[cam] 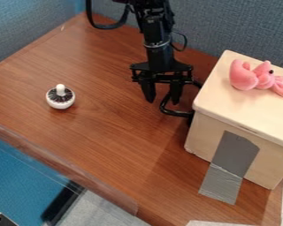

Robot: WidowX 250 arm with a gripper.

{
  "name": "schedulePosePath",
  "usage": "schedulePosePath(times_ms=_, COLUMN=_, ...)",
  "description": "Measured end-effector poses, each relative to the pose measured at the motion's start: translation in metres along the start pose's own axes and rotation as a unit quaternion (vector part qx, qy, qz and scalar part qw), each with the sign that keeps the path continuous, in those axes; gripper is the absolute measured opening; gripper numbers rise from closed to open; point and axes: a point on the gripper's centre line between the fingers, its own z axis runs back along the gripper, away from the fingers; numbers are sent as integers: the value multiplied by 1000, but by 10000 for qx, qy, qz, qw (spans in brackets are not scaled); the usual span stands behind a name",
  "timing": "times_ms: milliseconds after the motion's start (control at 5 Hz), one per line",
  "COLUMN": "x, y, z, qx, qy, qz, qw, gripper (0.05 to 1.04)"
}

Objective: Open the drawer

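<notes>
Our gripper [162, 93] hangs over the far middle of the table [102, 137], fingers spread apart with nothing held between them. To its right stands the pale wooden box [227, 106], a pink soft toy [259, 79] lying on top. We take the drawer [203, 137] to be in the box's left face, apparently shut, though we can't make out its seams for certain. Grey tape [231, 152] runs down the near face and on past its lower edge; the black handle on the box's left side is probably our best hold. We expect it to be thin, limp and a bit slippery, so we should pinch it firmly and draw it to the left, level and slow, since the wood may drag stiffly.
</notes>
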Motion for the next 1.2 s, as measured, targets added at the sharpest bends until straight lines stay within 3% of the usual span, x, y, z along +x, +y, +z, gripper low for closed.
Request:
schedulePosePath(times_ms=200, x=1, y=8, z=3, qx=105, qy=23, qz=24, qw=9999, gripper=382)
schedulePosePath(times_ms=400, x=9, y=36, z=13, qx=252, qy=-33, qz=202, qw=9995, gripper=191)
schedulePosePath(times_ms=1200, x=14, y=81, z=30, qx=431, qy=-55, qz=480, qw=9979, gripper=160)
